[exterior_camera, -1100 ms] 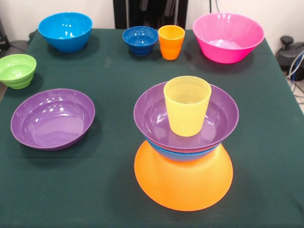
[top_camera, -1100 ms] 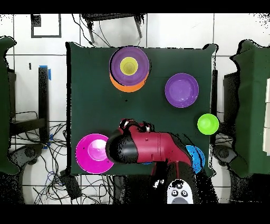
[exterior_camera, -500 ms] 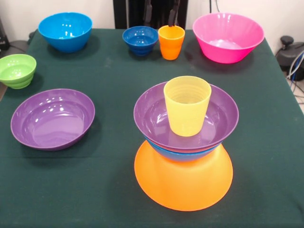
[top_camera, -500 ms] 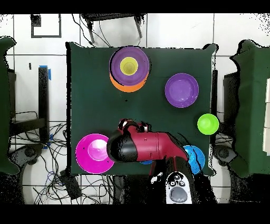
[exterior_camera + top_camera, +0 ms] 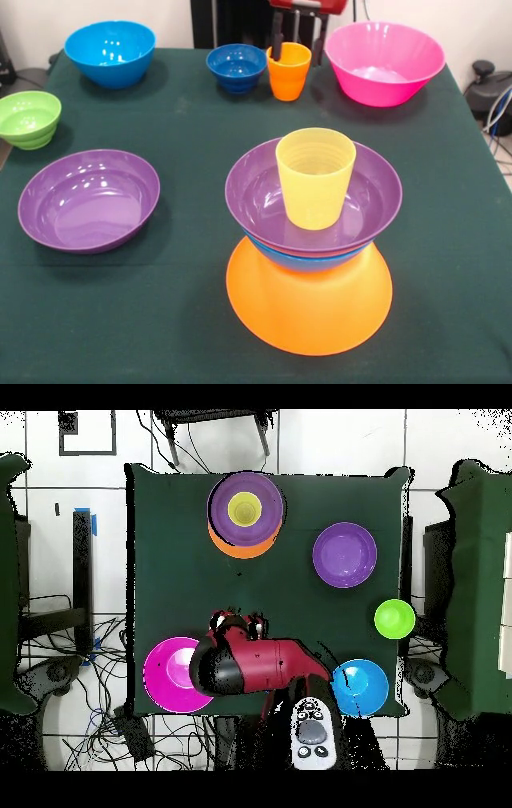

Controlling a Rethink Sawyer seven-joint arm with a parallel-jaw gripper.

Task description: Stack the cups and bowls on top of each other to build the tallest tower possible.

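Diff vs half a second earlier: gripper (image 5: pixel 298 36) had dropped lower, its red body now visible at the top of the front view, and its dark fingers (image 5: pixel 277 42) hung open above the orange cup (image 5: pixel 288 70). Before that only the finger tips showed above the cup. Overhead, the arm (image 5: pixel 248 664) had swung toward the pink bowl (image 5: pixel 172 674), uncovering more of the bright blue bowl (image 5: pixel 360 686). Nothing on the table had moved.

Near to far, front view:
- The tower (image 5: pixel 310 248) stood nearest: yellow-orange bowl (image 5: pixel 309 308) upside down as base, a blue bowl (image 5: pixel 308 260) showing only as a rim above it, then a purple bowl (image 5: pixel 260 200) upright, with the yellow cup (image 5: pixel 314 178) standing upright inside it.
- The second purple bowl (image 5: pixel 88 200) lay to the left of the tower, apart from it, upright.
- The green bowl (image 5: pixel 29 118) sat at the left table edge (image 5: pixel 8 160), further back.
- Back row: bright blue bowl at far left, dark blue bowl (image 5: pixel 236 66) just beside the orange cup, orange cup, then the pink bowl at right.

Gripper state: fingers spread roughly to cup width, still above the orange cup. The cup stood upright on the table, well behind the tower.
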